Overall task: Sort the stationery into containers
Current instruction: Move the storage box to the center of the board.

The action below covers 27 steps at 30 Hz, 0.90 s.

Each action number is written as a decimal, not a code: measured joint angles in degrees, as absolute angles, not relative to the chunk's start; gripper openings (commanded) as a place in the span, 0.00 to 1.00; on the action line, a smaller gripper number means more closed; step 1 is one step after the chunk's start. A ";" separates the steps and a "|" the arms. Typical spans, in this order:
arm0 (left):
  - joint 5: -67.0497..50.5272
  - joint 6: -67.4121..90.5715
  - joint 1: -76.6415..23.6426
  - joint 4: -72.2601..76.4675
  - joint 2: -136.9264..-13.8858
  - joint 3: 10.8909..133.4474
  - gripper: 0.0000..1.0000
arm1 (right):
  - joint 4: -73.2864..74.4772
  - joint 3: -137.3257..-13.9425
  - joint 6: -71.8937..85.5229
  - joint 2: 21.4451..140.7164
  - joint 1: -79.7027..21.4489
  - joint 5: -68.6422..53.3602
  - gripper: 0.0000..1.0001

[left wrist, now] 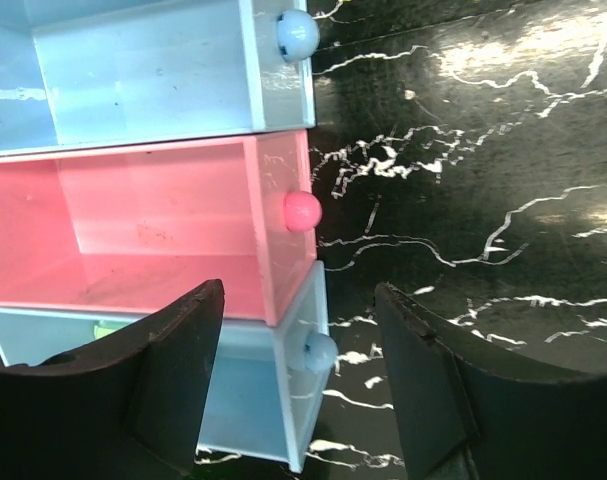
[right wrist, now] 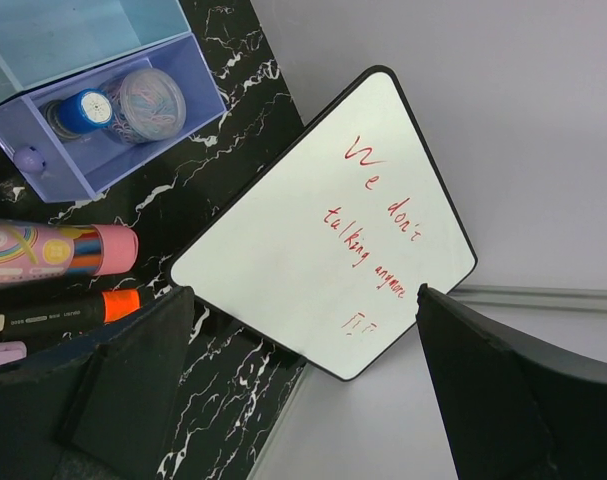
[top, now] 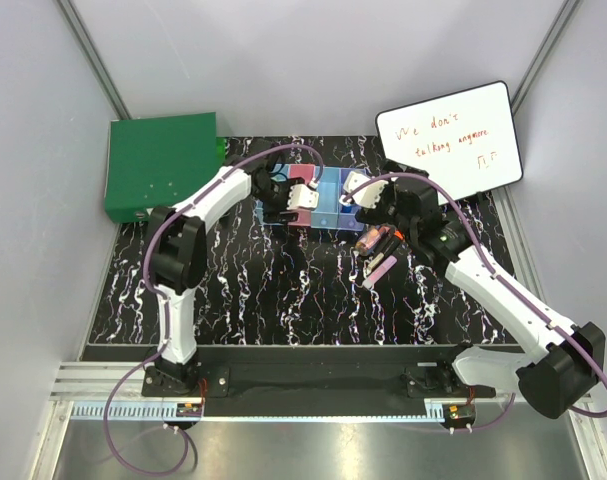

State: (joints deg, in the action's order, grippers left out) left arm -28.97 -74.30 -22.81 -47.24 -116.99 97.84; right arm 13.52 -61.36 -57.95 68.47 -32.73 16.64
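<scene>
Left pincer (left wrist: 298, 290): we see it spread, hovering over the knob end of a light blue bin (left wrist: 263, 400).
Right pincer (right wrist: 303, 295): spread wide, empty, facing the whiteboard (right wrist: 323, 220).
Containers (top: 328, 195): mid-table; markers (top: 381, 252) at their 5 o'clock.
Purple bin (right wrist: 133, 160): we see the blue piece (right wrist: 83, 108) and clear tub inside.

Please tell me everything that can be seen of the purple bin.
The purple bin is a small open-topped box that looks like translucent plastic, with a round purple knob on one short wall. It stands upright on the black marbled table, and one long side is joined to a light blue bin. Inside it, a small blue piece and a round clear tub lie side by side.
</scene>
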 measured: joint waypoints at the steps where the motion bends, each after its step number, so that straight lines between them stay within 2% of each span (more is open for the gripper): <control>1: -29.02 -74.59 -22.81 -47.53 -117.64 98.67 0.65 | 13.52 -61.36 -57.95 68.47 -32.60 16.62 0.99; 6: -29.34 -75.22 -22.81 -47.88 -119.98 101.19 0.59 | 13.50 -61.36 -57.80 68.47 -32.36 16.53 0.99; 13: -29.34 -75.61 -22.81 -47.99 -122.96 101.54 0.42 | 13.50 -61.36 -57.80 68.47 -32.25 16.43 0.99; 16: -29.54 -75.99 -22.94 -47.86 -123.74 101.56 0.28 | 13.50 -61.36 -57.80 68.47 -32.25 16.38 0.99; 18: -29.36 -76.16 -23.11 -47.18 -123.94 101.62 0.01 | 13.50 -61.36 -57.80 68.47 -32.23 16.29 0.99; 27: -29.12 -75.81 -23.31 -47.75 -123.94 101.91 0.01 | 13.50 -61.36 -57.19 68.45 -32.23 15.49 0.99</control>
